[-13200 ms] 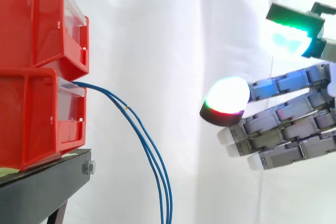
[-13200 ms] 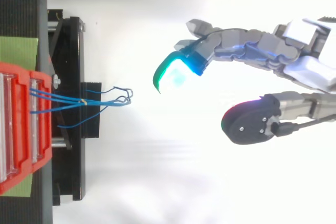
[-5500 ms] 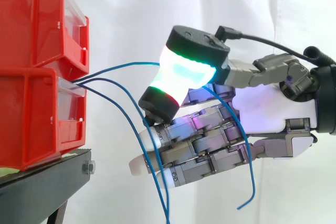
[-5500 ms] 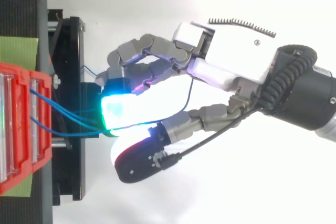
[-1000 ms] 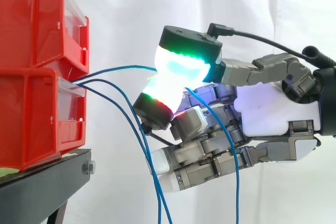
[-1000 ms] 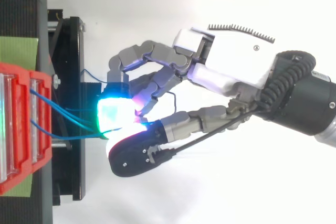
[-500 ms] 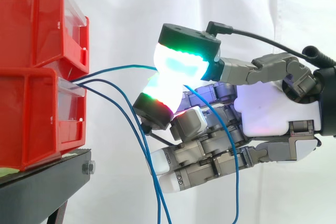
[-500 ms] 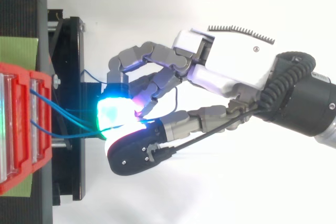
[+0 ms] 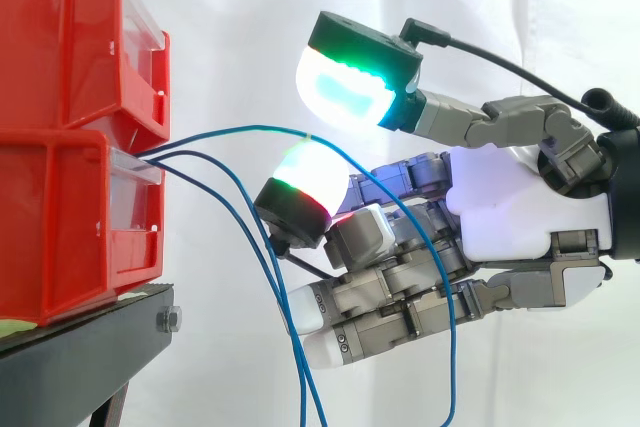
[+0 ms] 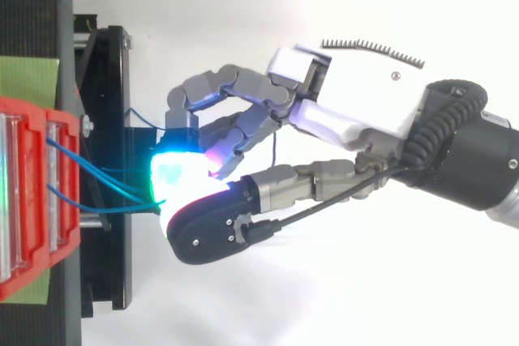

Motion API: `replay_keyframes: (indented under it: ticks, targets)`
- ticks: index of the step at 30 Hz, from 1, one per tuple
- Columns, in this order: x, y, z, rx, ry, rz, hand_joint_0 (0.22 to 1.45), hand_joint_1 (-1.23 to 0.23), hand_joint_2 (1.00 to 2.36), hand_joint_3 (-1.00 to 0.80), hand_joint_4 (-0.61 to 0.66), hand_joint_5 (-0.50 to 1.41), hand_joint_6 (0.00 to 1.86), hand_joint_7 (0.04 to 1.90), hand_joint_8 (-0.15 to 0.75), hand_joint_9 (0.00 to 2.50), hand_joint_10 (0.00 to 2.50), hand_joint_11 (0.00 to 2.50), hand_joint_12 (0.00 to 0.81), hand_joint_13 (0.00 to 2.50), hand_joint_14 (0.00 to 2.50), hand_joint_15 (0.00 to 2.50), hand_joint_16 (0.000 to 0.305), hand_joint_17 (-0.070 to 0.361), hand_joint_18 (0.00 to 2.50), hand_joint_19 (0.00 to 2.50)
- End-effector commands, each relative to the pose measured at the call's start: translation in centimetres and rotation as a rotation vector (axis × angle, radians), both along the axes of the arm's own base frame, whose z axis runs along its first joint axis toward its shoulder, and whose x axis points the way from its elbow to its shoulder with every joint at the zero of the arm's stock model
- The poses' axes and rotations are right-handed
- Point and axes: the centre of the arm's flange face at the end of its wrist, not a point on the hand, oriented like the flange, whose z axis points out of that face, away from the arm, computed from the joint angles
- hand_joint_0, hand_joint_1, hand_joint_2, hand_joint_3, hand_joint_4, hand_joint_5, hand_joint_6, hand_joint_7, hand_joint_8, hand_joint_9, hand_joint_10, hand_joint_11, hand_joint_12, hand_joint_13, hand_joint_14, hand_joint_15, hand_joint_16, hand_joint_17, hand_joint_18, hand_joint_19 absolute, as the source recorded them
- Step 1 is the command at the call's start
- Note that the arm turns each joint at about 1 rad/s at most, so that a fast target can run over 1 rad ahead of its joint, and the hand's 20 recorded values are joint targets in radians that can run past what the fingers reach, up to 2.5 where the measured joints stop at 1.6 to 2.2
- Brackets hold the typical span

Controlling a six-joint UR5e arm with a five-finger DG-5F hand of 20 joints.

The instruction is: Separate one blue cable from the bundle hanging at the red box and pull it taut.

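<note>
Three blue cables leave the lower red bin (image 9: 70,217) and hang to the right. The top blue cable (image 9: 240,128) arcs over one glowing fingertip (image 9: 305,182) of my hand (image 9: 520,207) and drops down across the fingers. The thumb's pad (image 9: 350,82), glowing green and cyan, stands raised above that fingertip, with a clear gap and no pinch on the cable. The other two cables (image 9: 240,217) hang free to the left of the fingers. From above, the hand (image 10: 357,111) reaches left toward the bin (image 10: 24,200), and the cables (image 10: 105,176) run under its glowing pads.
A second red bin (image 9: 70,37) is stacked on the lower one. Both stand on a black stand (image 9: 80,357) at the left. A white curtain forms the backdrop, with free room below and right of the hand.
The thumb has lifted up off the fingertip, ending the pinch on the top cable. That cable now lies loose over the fingertip. The arm has moved toward the bin and slightly down since the first pictures.
</note>
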Motion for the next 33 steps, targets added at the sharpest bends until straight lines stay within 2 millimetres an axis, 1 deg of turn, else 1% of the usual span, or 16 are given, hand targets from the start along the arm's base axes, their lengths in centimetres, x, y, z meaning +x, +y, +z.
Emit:
replay_keyframes:
  ticks: [1,3,4,7,8,10,13,20,28,33]
  targets:
    - [-0.01,0.0,-0.01,0.001,0.0,0.0,0.57,-0.69,1.0,-0.5,0.21,-0.12,0.82,1.32,0.357,1.07,0.01,1.21,0.328,0.74,0.02,0.47,0.034,0.077,0.54,0.24]
    - [0.0,0.02,-0.01,0.001,0.0,0.001,0.6,-0.7,1.0,-0.45,0.21,-0.12,0.82,1.34,0.353,1.08,0.01,1.21,0.323,0.74,0.02,0.47,0.034,0.076,0.54,0.25]
    - [0.02,0.01,0.06,0.002,-0.002,0.0,0.62,-0.71,1.01,-0.38,0.21,-0.12,0.82,1.36,0.354,1.08,0.01,1.2,0.323,0.74,0.02,0.46,0.034,0.075,0.55,0.25]
    - [-0.01,0.0,-0.01,0.006,-0.001,-0.001,0.63,-0.72,1.01,-0.27,0.21,-0.11,0.83,1.39,0.375,1.1,0.0,1.2,0.334,0.76,0.02,0.45,0.037,0.082,0.58,0.22]
    - [-0.01,0.0,-0.01,0.006,-0.001,-0.001,0.63,-0.72,1.01,-0.26,0.21,-0.11,0.84,1.39,0.374,1.1,0.0,1.2,0.335,0.76,0.01,0.45,0.037,0.082,0.58,0.22]
    - [-0.01,0.0,-0.01,0.006,-0.001,-0.001,0.63,-0.75,1.01,-0.13,0.21,-0.1,0.84,1.42,0.396,1.12,0.0,1.21,0.35,0.77,0.01,0.44,0.04,0.09,0.61,0.2]
    - [-0.01,-0.11,-0.01,0.008,-0.002,-0.002,0.63,-0.78,1.0,-0.06,0.19,-0.1,0.85,1.44,0.414,1.14,0.0,1.21,0.363,0.78,0.01,0.44,0.042,0.095,0.63,0.2]
    - [-0.01,0.0,-0.01,0.008,-0.002,-0.001,0.65,-0.81,1.0,-0.04,0.15,-0.1,0.86,1.46,0.406,1.14,0.0,1.22,0.358,0.77,0.01,0.44,0.042,0.094,0.62,0.21]
    - [-0.1,0.03,-0.19,0.003,0.007,0.005,0.65,-0.79,1.0,-0.03,0.16,-0.1,0.86,1.44,0.409,1.14,0.0,1.22,0.357,0.77,0.01,0.44,0.043,0.096,0.62,0.22]
    - [-0.11,0.07,-0.21,-0.004,0.01,0.01,0.64,-0.78,1.0,-0.03,0.15,-0.1,0.87,1.4,0.414,1.14,0.0,1.21,0.37,0.78,0.01,0.45,0.044,0.099,0.63,0.2]
